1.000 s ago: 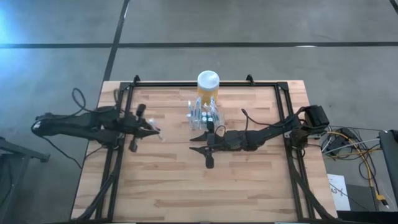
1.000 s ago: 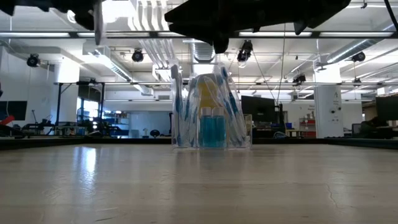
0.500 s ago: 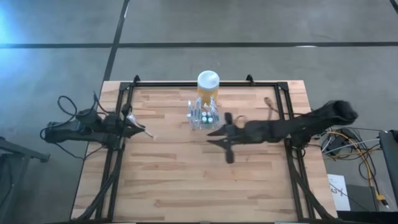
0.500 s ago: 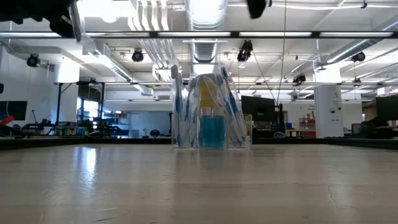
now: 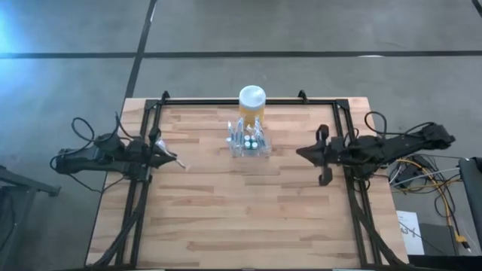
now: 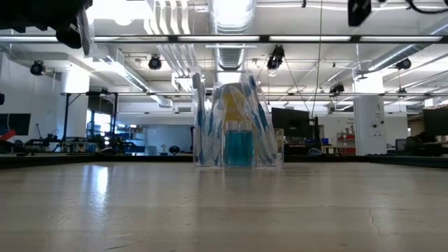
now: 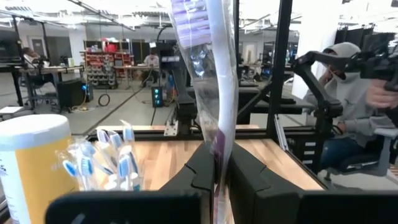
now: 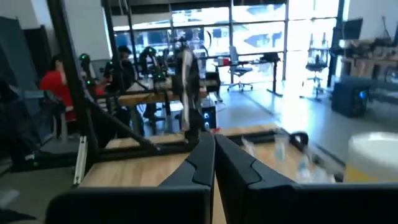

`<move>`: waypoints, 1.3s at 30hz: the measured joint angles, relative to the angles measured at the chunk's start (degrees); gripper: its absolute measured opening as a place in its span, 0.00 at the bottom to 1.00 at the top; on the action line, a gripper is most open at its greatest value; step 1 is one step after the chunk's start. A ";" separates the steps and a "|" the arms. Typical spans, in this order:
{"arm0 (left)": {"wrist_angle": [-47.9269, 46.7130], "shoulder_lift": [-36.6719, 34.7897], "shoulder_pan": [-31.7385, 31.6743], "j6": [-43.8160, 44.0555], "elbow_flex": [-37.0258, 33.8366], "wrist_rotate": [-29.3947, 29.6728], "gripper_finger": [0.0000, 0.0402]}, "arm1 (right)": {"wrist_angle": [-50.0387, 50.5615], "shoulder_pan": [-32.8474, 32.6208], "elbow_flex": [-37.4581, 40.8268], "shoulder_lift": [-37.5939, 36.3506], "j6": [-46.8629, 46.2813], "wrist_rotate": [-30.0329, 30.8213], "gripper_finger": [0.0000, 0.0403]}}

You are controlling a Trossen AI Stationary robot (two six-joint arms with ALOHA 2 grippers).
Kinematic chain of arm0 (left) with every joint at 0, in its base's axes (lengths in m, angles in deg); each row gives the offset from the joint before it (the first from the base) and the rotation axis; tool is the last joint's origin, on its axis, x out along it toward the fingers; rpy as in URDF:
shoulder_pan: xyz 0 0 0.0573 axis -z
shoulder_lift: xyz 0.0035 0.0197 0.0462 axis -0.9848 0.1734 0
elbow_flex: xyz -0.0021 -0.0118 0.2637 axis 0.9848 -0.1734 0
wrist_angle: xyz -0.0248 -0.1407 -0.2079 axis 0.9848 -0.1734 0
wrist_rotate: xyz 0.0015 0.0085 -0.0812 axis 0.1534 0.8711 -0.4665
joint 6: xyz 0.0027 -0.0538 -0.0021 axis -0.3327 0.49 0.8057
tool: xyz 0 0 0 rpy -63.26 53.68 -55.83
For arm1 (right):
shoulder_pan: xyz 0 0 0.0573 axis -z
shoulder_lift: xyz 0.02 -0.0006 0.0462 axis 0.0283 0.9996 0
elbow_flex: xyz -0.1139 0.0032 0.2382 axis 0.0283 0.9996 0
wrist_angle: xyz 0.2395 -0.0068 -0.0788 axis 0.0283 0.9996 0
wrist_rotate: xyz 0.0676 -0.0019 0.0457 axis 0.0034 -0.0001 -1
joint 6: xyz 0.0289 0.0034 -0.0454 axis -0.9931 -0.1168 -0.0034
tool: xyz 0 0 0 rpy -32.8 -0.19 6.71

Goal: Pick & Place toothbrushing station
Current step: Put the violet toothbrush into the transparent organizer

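Clear thin plastic: the toothbrushing station (image 5: 248, 141) stands upright mid-worktop (image 5: 226, 218), toward the far edge, w/ the yellow jar (image 5: 251, 105) close behind it. Probably light, slick-walled, somewhat flexy & easy to tip, w/ brushes and blue bottles loose inside. Best hold is likely low across its side walls, gentle squeeze, not by the brush tops. Left tool (image 5: 170, 157) is near the worktop's left edge, pinched on a wrapped toothbrush (image 7: 214, 93). Right tool (image 5: 301, 151) is shut, empty, toward the right side, well apart from the station.
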 joint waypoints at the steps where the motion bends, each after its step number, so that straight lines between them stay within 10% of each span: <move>1: -0.02 0.02 0.00 0.00 0.00 0.00 0.05 | -0.23 0.01 1.91 -1.73 -0.58 0.17 0.02; 16: -0.42 0.15 0.01 1.66 -0.74 -1.03 0.05 | -20.47 -0.38 23.80 -15.24 2.71 -0.45 0.02; 32: 2.03 0.33 0.01 1.70 -5.18 -1.03 0.05 | -20.58 -0.36 30.62 -21.69 1.20 -0.36 0.02; 39: 17.19 5.16 0.14 -1.57 -11.64 -1.04 0.05 | -20.50 -0.35 30.62 -20.03 1.28 -0.36 0.02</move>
